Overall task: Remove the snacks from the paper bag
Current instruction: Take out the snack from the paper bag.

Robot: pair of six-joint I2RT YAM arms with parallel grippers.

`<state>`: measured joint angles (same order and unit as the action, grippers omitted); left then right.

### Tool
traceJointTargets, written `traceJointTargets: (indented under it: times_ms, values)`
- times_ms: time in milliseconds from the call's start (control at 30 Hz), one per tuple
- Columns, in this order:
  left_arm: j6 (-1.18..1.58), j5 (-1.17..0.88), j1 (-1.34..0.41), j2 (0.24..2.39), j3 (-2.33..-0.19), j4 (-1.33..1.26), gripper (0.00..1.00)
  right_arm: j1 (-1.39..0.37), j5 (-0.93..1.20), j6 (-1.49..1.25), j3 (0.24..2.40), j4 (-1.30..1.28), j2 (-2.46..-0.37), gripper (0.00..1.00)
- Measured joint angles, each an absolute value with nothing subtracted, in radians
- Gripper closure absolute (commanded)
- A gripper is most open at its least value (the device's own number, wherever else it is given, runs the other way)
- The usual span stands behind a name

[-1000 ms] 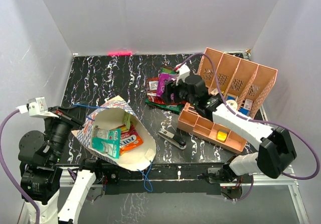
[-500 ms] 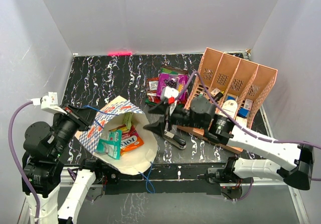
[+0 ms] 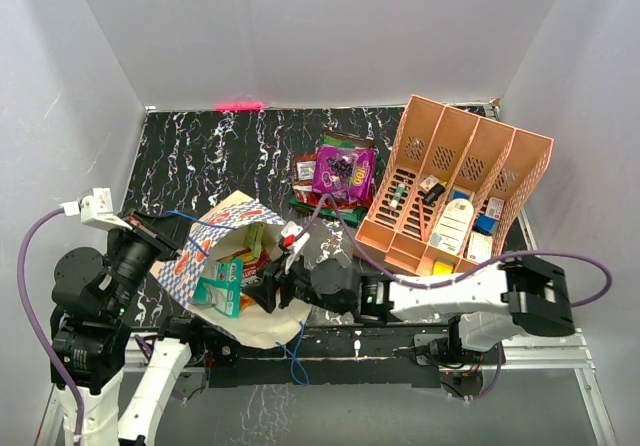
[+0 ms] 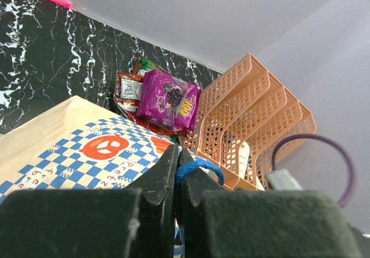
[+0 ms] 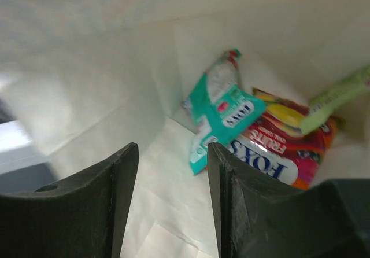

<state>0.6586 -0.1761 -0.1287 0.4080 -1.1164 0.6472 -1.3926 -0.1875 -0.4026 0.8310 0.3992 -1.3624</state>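
Observation:
The paper bag [image 3: 190,256] lies on its side at the front left, mouth facing right. My left gripper [image 4: 177,157] is shut on its blue string handle [image 4: 199,166] and holds the upper edge up; it shows in the top view [image 3: 163,229]. My right gripper [image 5: 172,148] is open and empty, fingertips inside the bag's mouth [image 3: 265,291]. Just ahead of it lie a teal-green packet [image 5: 222,119], an orange-red "FOX'S" packet [image 5: 277,159] and a light green packet [image 5: 338,99]. A purple packet [image 3: 343,171] and red ones [image 3: 305,171] lie piled at the back.
The salmon-pink organiser [image 3: 460,196] with small bottles and boxes stands at the right, close to the snack pile; it also shows in the left wrist view [image 4: 243,125]. The right arm [image 3: 430,291] stretches across the front of the table. White walls enclose the black marbled tabletop [image 3: 220,156].
My right arm has swung from the snack pile at the back down and left to the bag's mouth, gripper open. The left gripper has stayed shut on the handle, a little lower.

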Motion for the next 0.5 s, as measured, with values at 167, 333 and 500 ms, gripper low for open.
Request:
traceJointTargets:
  times_ms: [167,333,500]
  values:
    - [0.646,-0.185,-0.129,0.425,-1.116,0.636,1.0,-1.447,-0.44,-0.5,0.827,0.443,-1.515,0.51]
    - [0.638,-0.193,-0.129,0.412,-1.111,0.627,1.0,-1.474,-0.581,-0.556,0.866,0.442,-1.643,0.48]
    - [0.625,-0.199,-0.129,0.402,-1.107,0.627,1.0,-1.48,-0.656,-0.625,0.936,0.432,-1.709,0.46]
